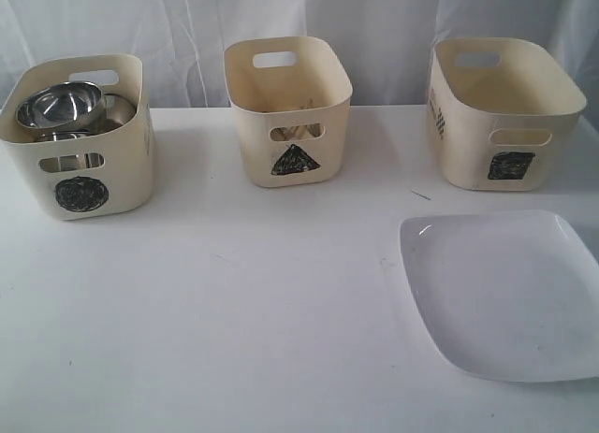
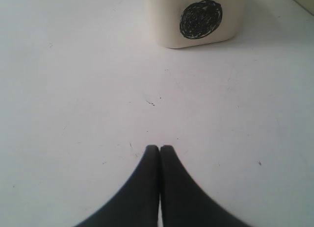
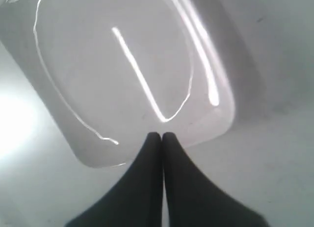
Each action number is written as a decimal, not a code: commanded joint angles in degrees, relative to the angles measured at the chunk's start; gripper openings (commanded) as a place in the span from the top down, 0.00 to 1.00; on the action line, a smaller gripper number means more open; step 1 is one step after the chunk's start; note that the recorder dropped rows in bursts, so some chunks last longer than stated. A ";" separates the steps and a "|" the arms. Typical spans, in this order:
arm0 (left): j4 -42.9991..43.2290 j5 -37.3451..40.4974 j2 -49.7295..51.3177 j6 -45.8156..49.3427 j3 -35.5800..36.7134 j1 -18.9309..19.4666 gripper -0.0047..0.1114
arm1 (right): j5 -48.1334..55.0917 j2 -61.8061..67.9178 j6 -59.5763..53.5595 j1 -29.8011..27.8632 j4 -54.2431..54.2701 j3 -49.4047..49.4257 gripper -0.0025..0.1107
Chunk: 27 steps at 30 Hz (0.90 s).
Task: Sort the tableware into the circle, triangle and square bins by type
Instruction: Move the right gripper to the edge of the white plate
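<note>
Left gripper: jaws pressed together with nothing between them, above the bare table, facing the circle bin.
Right gripper: jaws together, tips well above the rim of the white plate (not touching it).
Plate position: flat on the table, in front of the square bin.
Steel bowls: inside the circle bin.
Triangle bin: the middle one, with wooden chopsticks showing through its slot.

Black circle on left bin, triangle on middle, square on right
</note>
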 commanded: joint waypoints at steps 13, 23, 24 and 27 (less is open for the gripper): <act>-0.42 0.10 -0.29 0.33 0.08 0.11 0.95 | -19.26 -0.26 -12.28 -1.90 3.79 15.72 0.54; -0.42 0.10 -0.29 0.33 0.08 0.11 0.95 | -19.25 7.32 -9.83 -1.90 3.44 15.72 0.53; -0.42 0.10 -0.29 0.33 0.08 0.11 0.95 | -19.12 8.31 -10.70 -1.90 4.88 15.72 0.53; -0.42 0.10 -0.29 0.33 0.08 0.11 0.95 | -19.36 10.85 -15.84 -1.90 8.35 15.72 0.53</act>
